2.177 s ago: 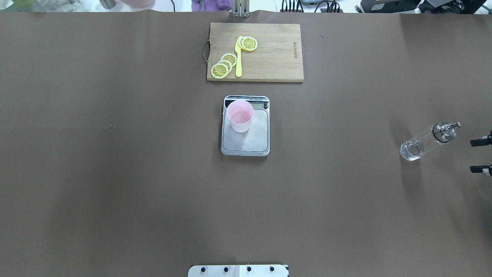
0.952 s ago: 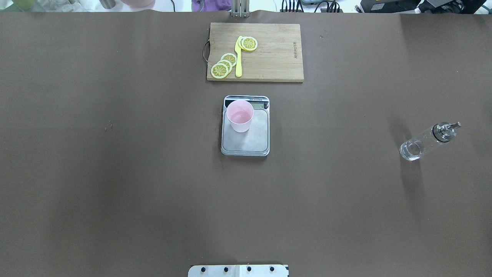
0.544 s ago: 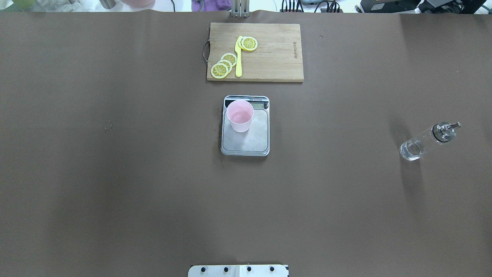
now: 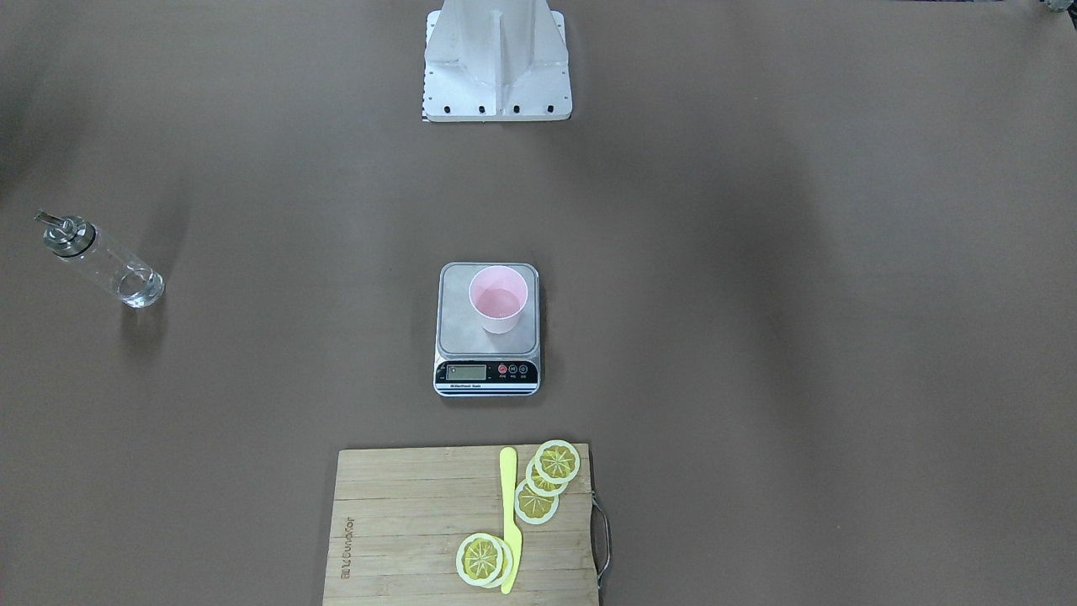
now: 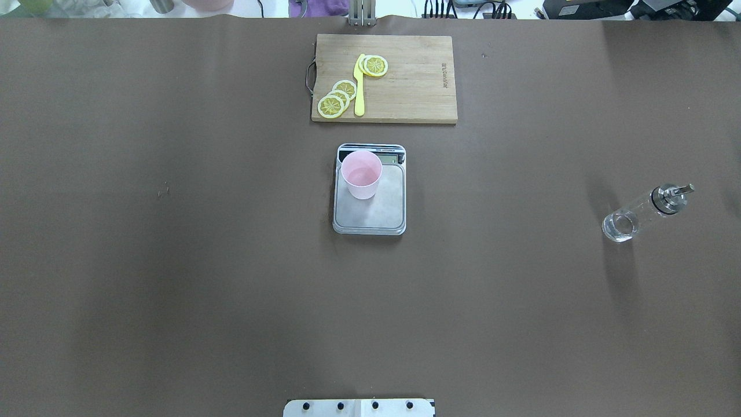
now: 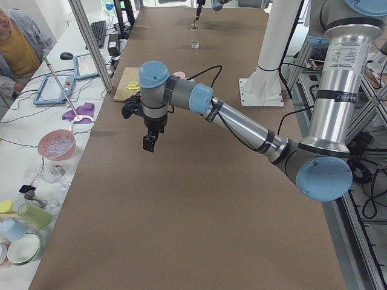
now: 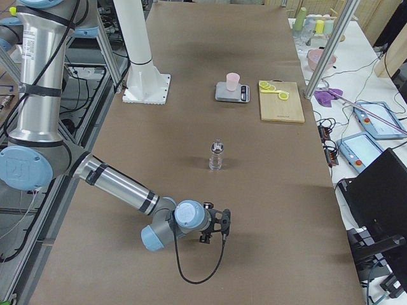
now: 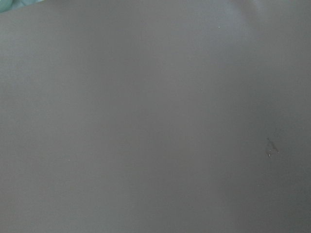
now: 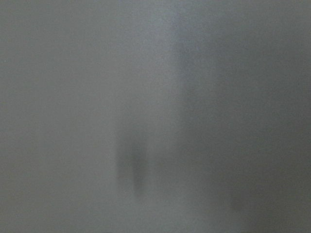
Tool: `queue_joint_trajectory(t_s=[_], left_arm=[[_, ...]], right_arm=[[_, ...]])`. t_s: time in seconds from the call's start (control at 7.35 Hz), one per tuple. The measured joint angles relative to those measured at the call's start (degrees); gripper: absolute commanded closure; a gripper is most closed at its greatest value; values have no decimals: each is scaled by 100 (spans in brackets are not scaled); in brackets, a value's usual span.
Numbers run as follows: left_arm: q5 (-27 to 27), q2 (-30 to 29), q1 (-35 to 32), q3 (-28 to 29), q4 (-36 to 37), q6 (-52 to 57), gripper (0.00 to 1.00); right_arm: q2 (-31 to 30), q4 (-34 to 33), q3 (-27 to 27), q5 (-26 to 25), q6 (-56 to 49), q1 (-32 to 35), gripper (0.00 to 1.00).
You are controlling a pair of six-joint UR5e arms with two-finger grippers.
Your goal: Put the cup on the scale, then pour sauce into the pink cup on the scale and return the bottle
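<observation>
Bottle [image 5: 642, 211] is standing upright near the right edge of the surface [image 5: 173, 260]. Cup [image 5: 361, 174] is sitting on the scale [image 5: 370, 217] at mid-surface. Left pincer [image 6: 148, 143] and right pincer [image 7: 217, 227] are hovering well apart from it; both are open. Glass is probably light, slippery and fragile: grasp the body at mid-height.

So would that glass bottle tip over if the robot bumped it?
Probably: the bottle stands tall and narrow on a small base. Its smooth glass likely feels slippery and might break if it fell. Being round, it may roll once down.
</observation>
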Motion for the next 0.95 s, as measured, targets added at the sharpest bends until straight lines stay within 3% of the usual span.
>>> queue_joint_trajectory(t_s=[0.41, 0.95], left_arm=[[-18, -69, 36, 342, -88, 0, 2], [25, -71, 51, 506, -98, 42, 2]], right_arm=[[53, -824, 594, -81, -44, -71, 9], [-30, -2586, 1758, -303, -649, 10, 8]])
